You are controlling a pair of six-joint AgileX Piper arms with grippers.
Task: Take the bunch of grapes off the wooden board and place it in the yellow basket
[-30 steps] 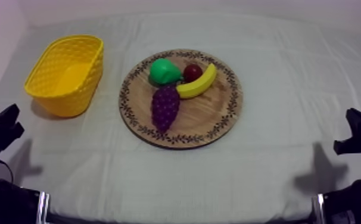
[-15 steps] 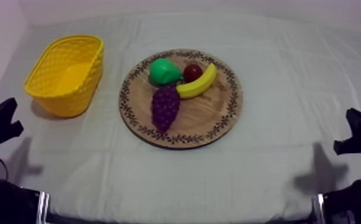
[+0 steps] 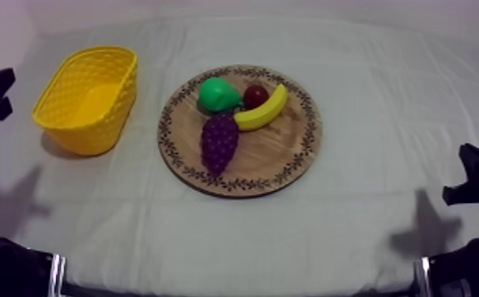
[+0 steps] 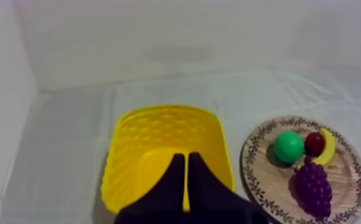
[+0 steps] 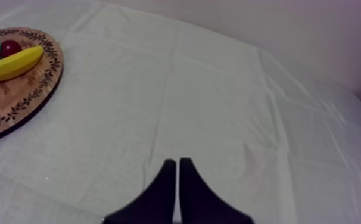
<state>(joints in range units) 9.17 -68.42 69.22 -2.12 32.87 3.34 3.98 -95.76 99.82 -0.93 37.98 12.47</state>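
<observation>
Left gripper point(image 4: 186, 161) pressed together, empty, left of wooden board point(image 3: 278, 146), past yellow basket point(image 3: 104, 126). Bunch of grapes point(image 3: 219, 142) on board's left half, rightward from that gripper, long axis toward near rim. Right gripper point(image 5: 177, 164) pressed together, right of board.

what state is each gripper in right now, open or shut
left gripper: shut, holding nothing, near the yellow basket
right gripper: shut, holding nothing

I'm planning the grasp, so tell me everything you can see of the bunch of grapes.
The bunch of grapes is dark purple, a bumpy cluster of rounded berries, plastic-looking, tapering toward the table's near edge. It lies flat on the wooden board, on its left half. Its far end sits by the green pear and one tip of the banana; contact is unclear.
</observation>
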